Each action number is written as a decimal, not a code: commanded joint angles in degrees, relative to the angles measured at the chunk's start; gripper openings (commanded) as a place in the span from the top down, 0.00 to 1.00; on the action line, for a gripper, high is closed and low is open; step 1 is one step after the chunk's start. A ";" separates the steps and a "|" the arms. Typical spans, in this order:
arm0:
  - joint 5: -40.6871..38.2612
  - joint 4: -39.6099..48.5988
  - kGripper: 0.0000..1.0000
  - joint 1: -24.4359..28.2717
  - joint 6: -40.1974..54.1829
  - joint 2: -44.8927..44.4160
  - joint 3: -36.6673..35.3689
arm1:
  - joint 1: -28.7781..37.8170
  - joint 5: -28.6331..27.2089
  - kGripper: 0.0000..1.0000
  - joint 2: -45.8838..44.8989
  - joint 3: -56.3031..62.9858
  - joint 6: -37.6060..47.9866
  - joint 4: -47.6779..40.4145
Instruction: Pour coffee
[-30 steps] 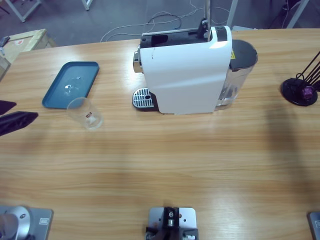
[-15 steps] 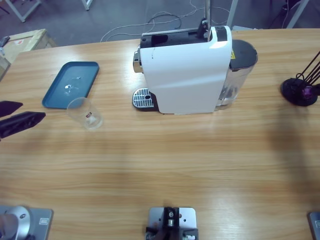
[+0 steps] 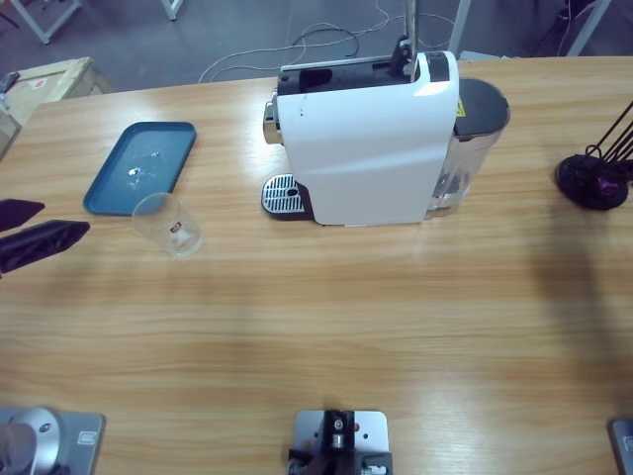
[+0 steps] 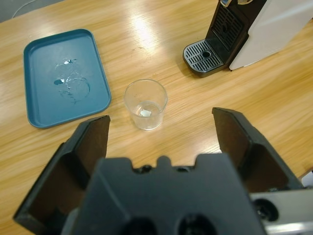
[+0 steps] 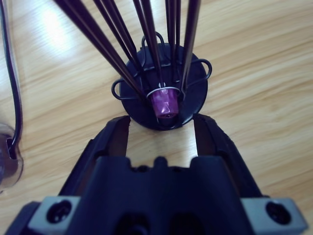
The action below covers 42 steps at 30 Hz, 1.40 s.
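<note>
A small clear glass cup (image 3: pixel 170 224) stands upright on the table between the blue tray (image 3: pixel 138 166) and the white coffee machine (image 3: pixel 366 148). No coffee is in view; the cup (image 4: pixel 145 104) shows only a pale glint at its bottom. My left gripper (image 3: pixel 40 230) enters at the left edge, open, a short way from the cup; in the left wrist view the gripper (image 4: pixel 161 126) frames the cup without touching it. My right gripper (image 5: pixel 161 125) is open just in front of a purple capsule (image 5: pixel 164 104) in a black wire holder (image 5: pixel 190 93).
The machine's drip grate (image 3: pixel 282 194) faces left, with its water tank (image 3: pixel 475 148) on the right side. The blue tray (image 4: pixel 63 81) carries a few water drops. The capsule holder (image 3: pixel 593 178) stands at the far right edge. A dark cable (image 5: pixel 10 73) runs beside the holder.
The left gripper slid a little to the right toward the cup, then held still. The right gripper also moved in toward the capsule holder.
</note>
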 commanded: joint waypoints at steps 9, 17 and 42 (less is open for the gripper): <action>0.93 -0.55 0.11 -0.70 0.67 0.17 2.06 | -0.64 -2.21 0.46 9.89 1.39 0.07 -5.99; 0.93 -0.55 0.11 -0.71 0.67 0.17 2.05 | -0.64 -2.72 0.46 12.44 1.42 0.07 -7.91; 0.84 -0.46 0.11 -0.73 0.76 1.67 1.70 | -0.64 -3.00 1.00 9.59 4.87 -2.83 -11.95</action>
